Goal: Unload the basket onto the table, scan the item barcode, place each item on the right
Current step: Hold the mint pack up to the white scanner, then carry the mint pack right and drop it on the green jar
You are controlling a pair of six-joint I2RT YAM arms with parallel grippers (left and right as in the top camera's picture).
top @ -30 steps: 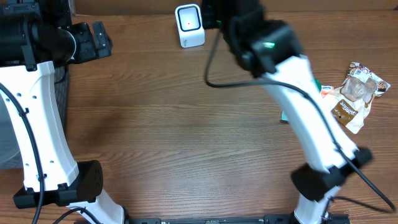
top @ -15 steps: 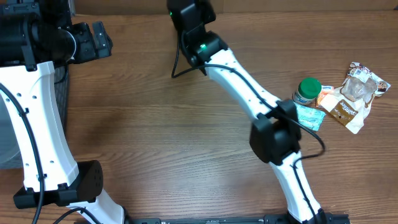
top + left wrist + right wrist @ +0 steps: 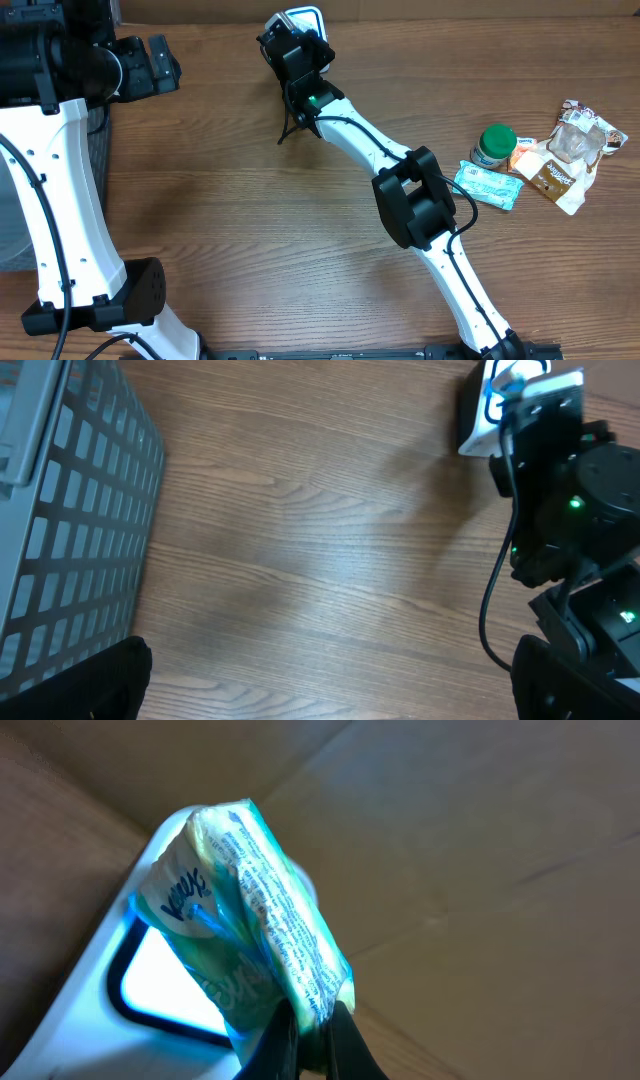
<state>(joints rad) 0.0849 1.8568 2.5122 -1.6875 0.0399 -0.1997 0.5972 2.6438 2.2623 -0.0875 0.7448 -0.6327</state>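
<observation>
Right tool (image 3: 305, 1020) pinches a tissue pack (image 3: 250, 910) close against the glowing scanner (image 3: 80, 1020); scan seems underway, unconfirmed. Left tool (image 3: 165, 62) gapes empty.

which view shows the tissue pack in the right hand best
Right wrist: the tissue pack fills the frame, pinched by the right hand before the scanner. Left wrist shows at most a blue sliver; overhead hides it under the arm.

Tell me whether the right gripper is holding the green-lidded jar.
No, the green-lidded jar stands on the table, apart from the right gripper, which pinches a tissue pack by the scanner.
</observation>
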